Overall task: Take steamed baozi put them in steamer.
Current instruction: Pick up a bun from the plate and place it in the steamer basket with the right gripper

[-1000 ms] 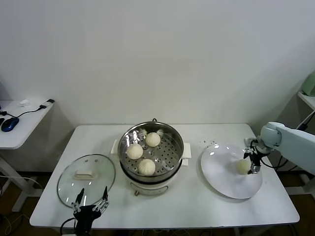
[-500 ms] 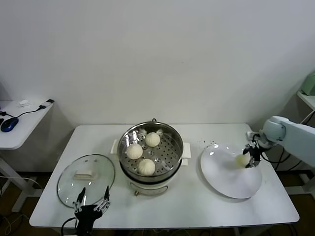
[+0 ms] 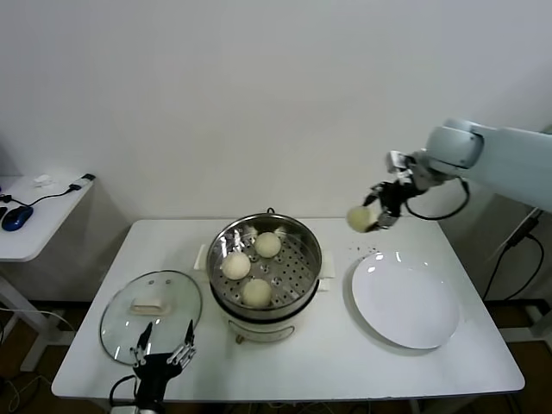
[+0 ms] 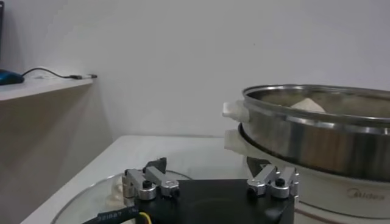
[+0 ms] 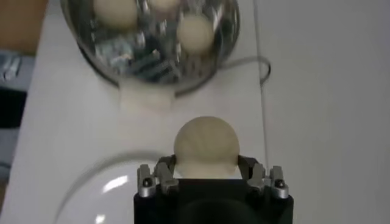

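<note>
My right gripper [image 3: 373, 217] is shut on a cream-white baozi [image 3: 359, 218], held in the air above the table, right of the steamer and behind the white plate. The same baozi [image 5: 206, 146] sits between the fingers in the right wrist view. The steel steamer [image 3: 219, 253] stands at mid table with three baozi on its perforated tray, one of them [image 3: 267, 244] at the back. Its steel wall [image 4: 317, 140] also fills the right side of the left wrist view. My left gripper [image 3: 164, 356] is parked open at the table's front left edge, by the glass lid.
A flat white plate [image 3: 405, 302] lies bare at the right of the table. A round glass lid [image 3: 151, 310] with a white handle lies at the front left. A side desk [image 3: 39, 216] with a blue mouse stands at the far left.
My right gripper lifted the baozi off the white plate and carried it up and left towards the steamer. The plate is now bare. The left arm stayed put.
</note>
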`<state>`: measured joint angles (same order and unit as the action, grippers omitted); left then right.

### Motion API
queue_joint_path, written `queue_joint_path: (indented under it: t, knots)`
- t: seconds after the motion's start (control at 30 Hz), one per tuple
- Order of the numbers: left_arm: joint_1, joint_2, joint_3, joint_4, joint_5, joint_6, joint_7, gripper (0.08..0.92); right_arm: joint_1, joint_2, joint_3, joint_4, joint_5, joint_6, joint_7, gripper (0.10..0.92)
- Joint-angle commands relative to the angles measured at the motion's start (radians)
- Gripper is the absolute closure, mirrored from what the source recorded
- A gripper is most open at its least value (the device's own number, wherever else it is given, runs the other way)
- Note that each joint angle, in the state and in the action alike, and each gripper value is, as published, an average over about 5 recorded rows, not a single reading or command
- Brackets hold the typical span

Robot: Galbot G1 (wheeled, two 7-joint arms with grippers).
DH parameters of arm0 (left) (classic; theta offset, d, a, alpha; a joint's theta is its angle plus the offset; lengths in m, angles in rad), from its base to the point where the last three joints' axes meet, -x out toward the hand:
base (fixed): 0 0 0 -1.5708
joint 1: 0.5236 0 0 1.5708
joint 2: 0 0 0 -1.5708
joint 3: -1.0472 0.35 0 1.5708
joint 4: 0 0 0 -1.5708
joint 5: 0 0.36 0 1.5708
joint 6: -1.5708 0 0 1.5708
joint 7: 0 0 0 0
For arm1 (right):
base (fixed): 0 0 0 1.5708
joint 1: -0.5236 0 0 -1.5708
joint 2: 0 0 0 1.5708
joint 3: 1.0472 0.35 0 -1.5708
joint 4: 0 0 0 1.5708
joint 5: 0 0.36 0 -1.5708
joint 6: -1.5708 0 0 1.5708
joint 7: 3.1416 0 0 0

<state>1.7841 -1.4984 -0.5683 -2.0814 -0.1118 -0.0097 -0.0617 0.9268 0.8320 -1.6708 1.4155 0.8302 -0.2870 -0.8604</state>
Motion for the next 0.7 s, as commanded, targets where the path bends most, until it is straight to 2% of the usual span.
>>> queue_joint_path:
  t: [0.03,0.37,0.7]
  knots:
    - [-0.003,0.005,-0.004,0.002,-0.004,0.002,0.001,0.177,0.015,0.213,0.031,0.246,0.292,-0.188,0.218,0.347]
    - [0.003,0.009,-0.013,0.001,-0.014,0.002,0.001,0.177,-0.226,0.281,0.056,0.068,0.12,-0.243,0.273,0.347]
    - [0.004,0.012,-0.014,0.012,-0.02,-0.002,-0.001,0.177,-0.284,0.25,0.051,0.037,0.061,-0.244,0.277,0.347]
